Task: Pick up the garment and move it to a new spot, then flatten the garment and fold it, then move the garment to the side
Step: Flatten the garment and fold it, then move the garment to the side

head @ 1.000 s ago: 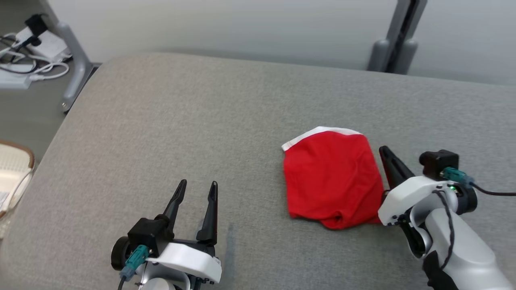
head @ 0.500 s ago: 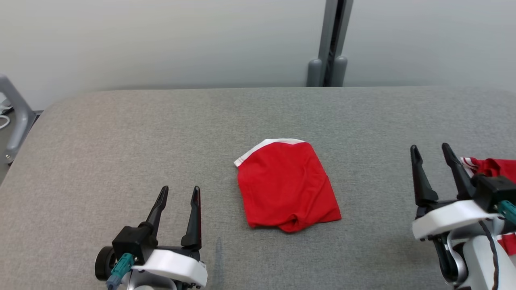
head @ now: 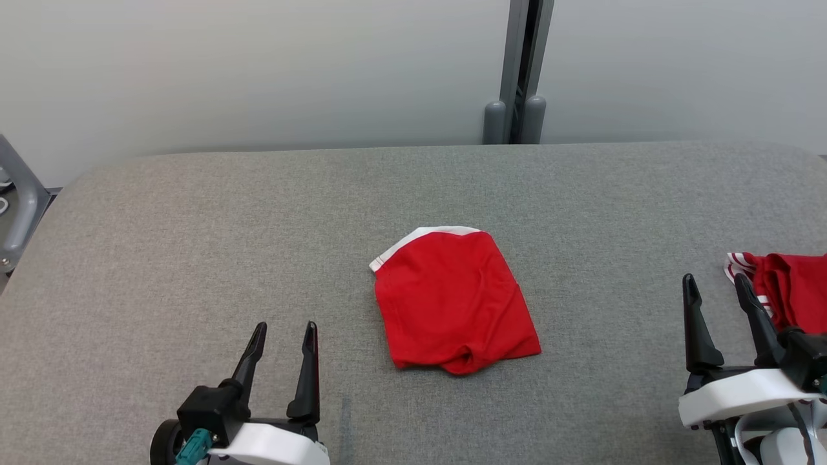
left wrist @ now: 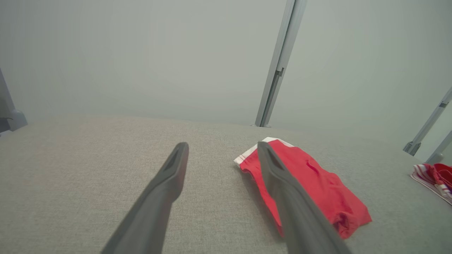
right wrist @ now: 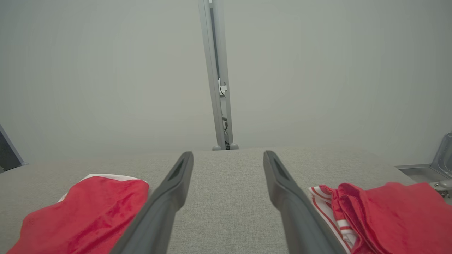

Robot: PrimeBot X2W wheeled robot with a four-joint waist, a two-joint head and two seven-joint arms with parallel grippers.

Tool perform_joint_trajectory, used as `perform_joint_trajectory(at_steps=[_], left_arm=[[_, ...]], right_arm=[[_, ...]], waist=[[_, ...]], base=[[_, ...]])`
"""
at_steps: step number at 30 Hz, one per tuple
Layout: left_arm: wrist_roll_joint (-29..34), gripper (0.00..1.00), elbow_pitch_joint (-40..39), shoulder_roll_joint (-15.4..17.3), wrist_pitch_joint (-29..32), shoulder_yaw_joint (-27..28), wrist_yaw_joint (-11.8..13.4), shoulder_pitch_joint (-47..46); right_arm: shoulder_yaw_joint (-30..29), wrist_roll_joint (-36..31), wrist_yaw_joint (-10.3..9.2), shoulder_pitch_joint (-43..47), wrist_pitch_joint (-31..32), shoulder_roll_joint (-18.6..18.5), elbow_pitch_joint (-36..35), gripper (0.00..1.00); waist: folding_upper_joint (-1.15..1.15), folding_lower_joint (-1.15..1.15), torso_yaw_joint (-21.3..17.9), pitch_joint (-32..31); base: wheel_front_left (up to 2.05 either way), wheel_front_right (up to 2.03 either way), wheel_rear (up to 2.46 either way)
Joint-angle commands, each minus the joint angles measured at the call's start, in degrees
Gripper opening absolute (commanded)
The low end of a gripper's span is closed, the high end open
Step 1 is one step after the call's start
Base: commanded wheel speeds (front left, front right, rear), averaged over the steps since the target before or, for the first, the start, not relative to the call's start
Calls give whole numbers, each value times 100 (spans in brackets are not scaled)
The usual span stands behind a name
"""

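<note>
Lying on nubby grey upholstery [head: 194, 226], squarish folded red garment [head: 455, 300]

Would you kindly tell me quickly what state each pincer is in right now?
Left pincer: open, holding nothing.
Right pincer: open, holding nothing.

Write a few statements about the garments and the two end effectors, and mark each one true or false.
1. The folded red garment lies on the grey surface, touching neither end effector. True.
2. The left end effector is shut on that garment. False: it is open and empty, apart from the garment.
3. A second red garment with white stripes lies near the right end effector. True.
4. The folded garment's white band faces the robot. False: it is at the far edge, toward the wall.
</note>
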Motion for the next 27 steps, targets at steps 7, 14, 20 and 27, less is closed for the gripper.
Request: perform_joint_trajectory(at_steps=[7, 14, 20, 27], left_arm=[[31, 100, -23, 24, -23, -22, -23, 20], [41, 100, -31, 24, -23, -51, -4, 44], [25, 100, -27, 24, -23, -99, -10, 59], [17, 100, 0, 24, -23, -124, -19, 65]], right_arm=[[-22, 23, 0, 62, -26, -1, 15, 100], [4, 24, 0, 23, -26, -30, 70, 100], [25, -11, 0, 28, -26, -56, 115, 100], [-10, -39, 0, 30, -26, -59, 190, 100]], waist=[[0, 0, 61, -4], [0, 0, 118, -18], [0, 0, 148, -27], [0, 0, 172, -21]], base=[[0, 0, 0], [0, 0, 0], [0, 0, 0], [0, 0, 0]])
